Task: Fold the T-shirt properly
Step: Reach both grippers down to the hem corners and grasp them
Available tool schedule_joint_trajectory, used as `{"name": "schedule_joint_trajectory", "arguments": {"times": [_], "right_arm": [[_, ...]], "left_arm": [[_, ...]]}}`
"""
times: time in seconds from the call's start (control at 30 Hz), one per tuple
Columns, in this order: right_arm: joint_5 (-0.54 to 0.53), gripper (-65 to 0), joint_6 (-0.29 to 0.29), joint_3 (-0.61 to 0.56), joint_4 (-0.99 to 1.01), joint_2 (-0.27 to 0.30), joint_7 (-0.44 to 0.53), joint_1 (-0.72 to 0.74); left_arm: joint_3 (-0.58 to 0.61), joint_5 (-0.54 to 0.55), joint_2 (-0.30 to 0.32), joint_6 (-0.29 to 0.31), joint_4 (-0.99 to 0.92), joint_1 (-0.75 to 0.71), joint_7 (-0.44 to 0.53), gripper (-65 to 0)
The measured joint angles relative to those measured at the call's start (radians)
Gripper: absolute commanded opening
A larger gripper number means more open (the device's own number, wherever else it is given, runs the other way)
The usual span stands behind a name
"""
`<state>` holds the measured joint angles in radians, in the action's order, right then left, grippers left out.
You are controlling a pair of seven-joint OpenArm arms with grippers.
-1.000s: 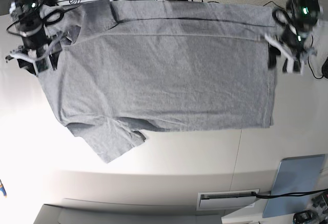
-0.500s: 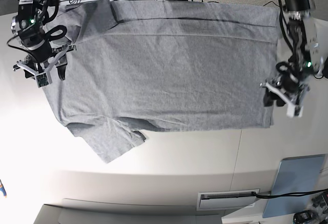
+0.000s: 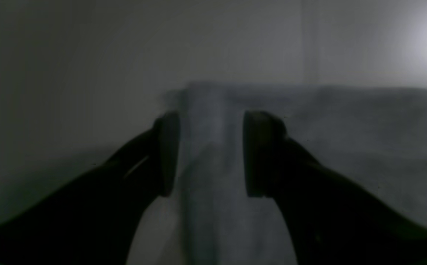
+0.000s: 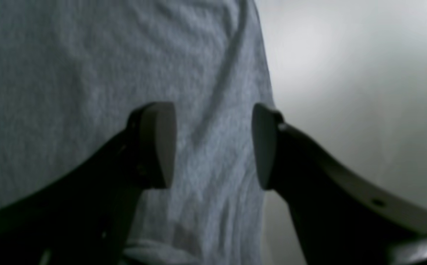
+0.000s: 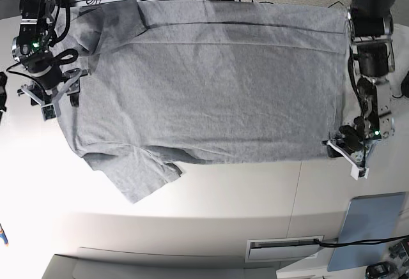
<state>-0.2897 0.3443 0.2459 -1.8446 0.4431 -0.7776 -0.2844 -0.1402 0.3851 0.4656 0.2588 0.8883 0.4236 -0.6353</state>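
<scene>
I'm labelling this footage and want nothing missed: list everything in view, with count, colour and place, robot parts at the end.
T-shirt: one, heather grey, spread over the table, one sleeve sticking out toward the base view's lower left
table: one, white, under the T-shirt
flat panel: one, light blue, lower right of the base view
cables: several, black, along the top edge and lower right
left gripper: one, black fingers, open over the T-shirt's corner at the base view's right
right gripper: one, black fingers, open over the T-shirt's edge at the base view's left
arms: two, black and grey, one at each side of the base view
</scene>
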Motion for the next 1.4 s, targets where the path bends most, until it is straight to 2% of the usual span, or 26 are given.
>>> {"name": "schedule_joint_trajectory", "arguments": {"times": [0.07, 0.3, 0.6, 0.7, 0.83, 0.97, 1.13, 1.27, 1.4], "right_arm": [[-0.003, -32.6, 0.002, 0.000, 0.000, 0.000, -0.002, 0.008], [-0.026, -32.6, 0.012, 0.000, 0.000, 0.000, -0.004, 0.014], [-0.026, -32.6, 0.013, 0.000, 0.000, 0.000, -0.007, 0.023], [-0.026, -32.6, 0.013, 0.000, 0.000, 0.000, -0.007, 0.024], [-0.026, -32.6, 0.021, 0.000, 0.000, 0.000, -0.003, 0.027], [-0.026, -32.6, 0.023, 0.000, 0.006, 0.000, 0.001, 0.039], [-0.026, -32.6, 0.020, -0.054, 0.116, 0.002, 0.002, 0.168], [0.025, -32.6, 0.027, -0.202, 0.326, -0.002, -0.004, 0.352], [0.040, -32.6, 0.025, -0.347, 0.605, -0.002, -0.023, 0.597]], "left_arm": [[0.000, -0.009, 0.002, 0.002, -0.053, 0.027, -0.001, -36.0], [0.000, -0.007, -0.005, 0.103, -0.142, 0.061, 0.002, -36.0], [0.000, 0.017, -0.041, 0.105, -0.144, 0.065, -0.007, -36.6], [0.000, 0.019, -0.042, 0.105, -0.144, 0.067, -0.016, -43.4], [0.000, 0.019, -0.045, 0.105, -0.144, 0.067, -0.027, -59.1], [0.000, 0.019, -0.047, 0.106, -0.144, 0.067, -0.030, -65.0], [0.000, 0.017, -0.047, 0.185, -0.145, 0.067, -0.038, -65.0], [-0.001, 0.021, -0.047, 0.184, -0.145, 0.066, -0.046, -65.0], [-0.005, 0.024, -0.047, 0.184, -0.142, 0.069, -0.076, -65.0]]}}
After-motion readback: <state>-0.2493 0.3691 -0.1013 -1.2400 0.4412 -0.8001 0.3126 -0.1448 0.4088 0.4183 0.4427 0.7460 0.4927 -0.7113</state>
